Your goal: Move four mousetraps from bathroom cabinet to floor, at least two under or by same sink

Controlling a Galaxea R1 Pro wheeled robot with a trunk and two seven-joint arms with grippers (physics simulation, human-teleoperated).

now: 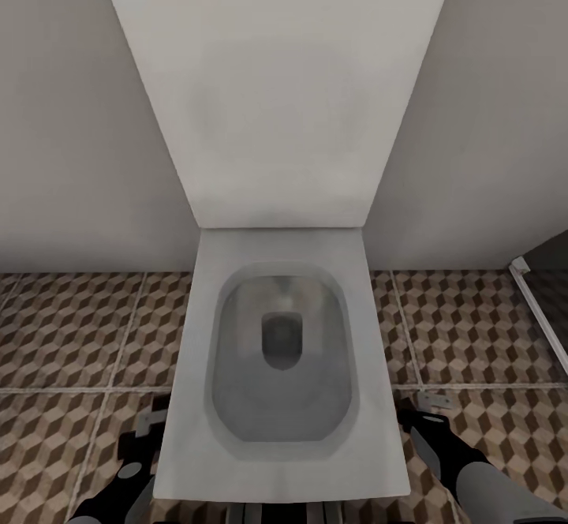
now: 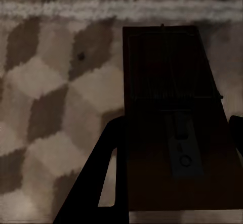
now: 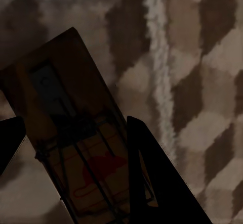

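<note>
Cube-pattern bathroom floor w/ white toilet centred. Left end effector clamps a mousetrap; right end effector clamps another mousetrap, both above floor.

Head view: bright, even, diffuse light with no visible source; toilet pale and low in contrast, faint soft shading inside the bowl, no hard shadows or glare. Bathroom floor pattern sharp near the centre, slightly smeared toward the lower corners.

Left wrist view: dim, murky; mousetrap rendered as a dark, underexposed slab, wire details barely legible; tiles soft and blurred.

Right wrist view: equally dim; second mousetrap in shadow, grout line fuzzy, overall compression blur.
</note>
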